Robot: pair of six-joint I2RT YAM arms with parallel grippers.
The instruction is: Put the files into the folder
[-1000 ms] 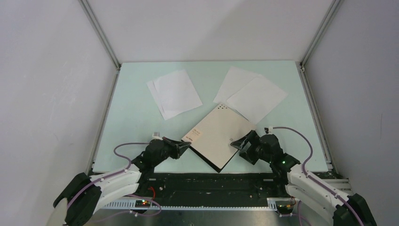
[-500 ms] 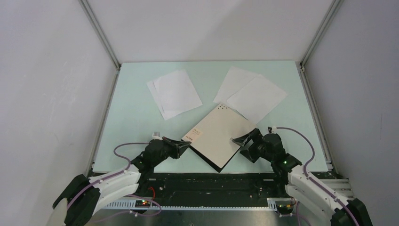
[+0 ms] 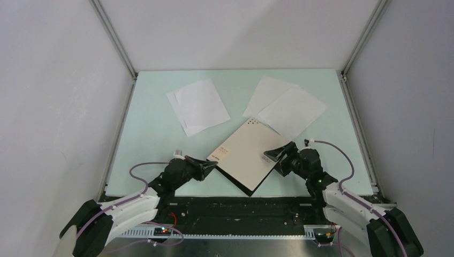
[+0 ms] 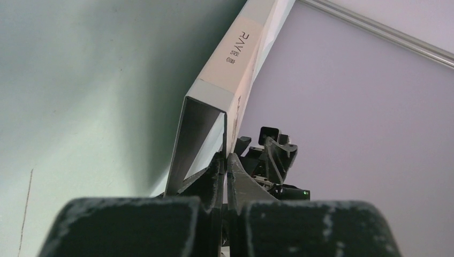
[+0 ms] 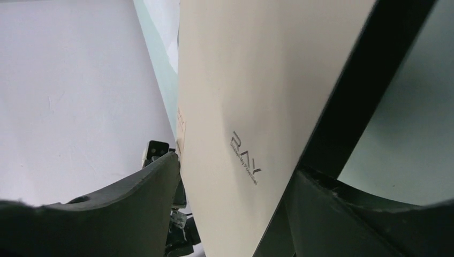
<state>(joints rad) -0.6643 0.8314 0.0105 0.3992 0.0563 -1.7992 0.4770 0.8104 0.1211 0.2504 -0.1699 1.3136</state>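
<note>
Folder (image 3: 247, 154) lies between both tools, one corner pinched by the left tool (image 3: 212, 165), its cover edge straddled by the spread right tool (image 3: 274, 158). Only the cover should be caught, then lifted slowly; files (image 3: 199, 106) lie beyond both.

Beige folder (image 3: 247, 152), white files (image 3: 199, 106), mint-green counter (image 3: 150, 134).
The folder's cover is pale beige with small dark grey printed logos, a cluster of tiny dark dots at its far corner and a black edge underneath. The files are plain, unmarked white. The left pincer (image 3: 213, 165) and right pincer (image 3: 274, 156) are black, on white arms (image 3: 134, 206) trailing purple cables (image 3: 140, 170).
</note>
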